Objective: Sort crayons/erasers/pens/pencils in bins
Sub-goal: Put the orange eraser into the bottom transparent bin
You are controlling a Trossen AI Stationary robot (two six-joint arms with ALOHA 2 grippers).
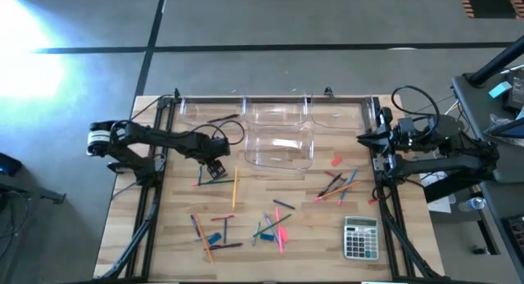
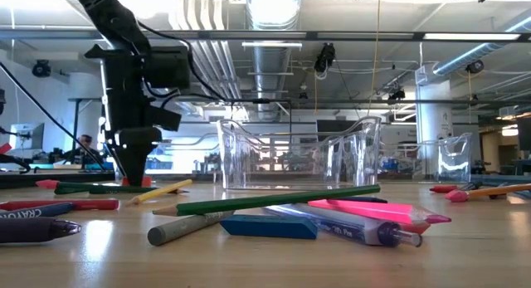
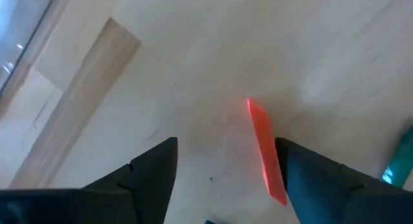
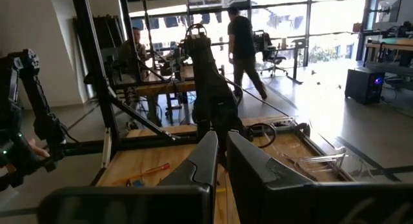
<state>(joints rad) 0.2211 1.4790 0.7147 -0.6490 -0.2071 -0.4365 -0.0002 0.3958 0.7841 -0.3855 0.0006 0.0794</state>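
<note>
While the left arm is reaching down at the table's 9 o'clock side, things are looking like this:
Eraser [image 3: 266, 152]: small pink-red block, lying flat on the wood, sitting between the left fingers, right next to one of them.
Left gripper [image 1: 215, 167]: hanging low over that eraser, jaws spread wide, gripping nothing.
Bins [image 1: 278, 132]: clear tubs sitting up at 12 o'clock.
Pencils and pens [image 1: 246, 227]: lying scattered around 6 o'clock.
Right gripper [image 4: 222, 161]: waiting at 3 o'clock, fingers pressed together, holding nothing.
</note>
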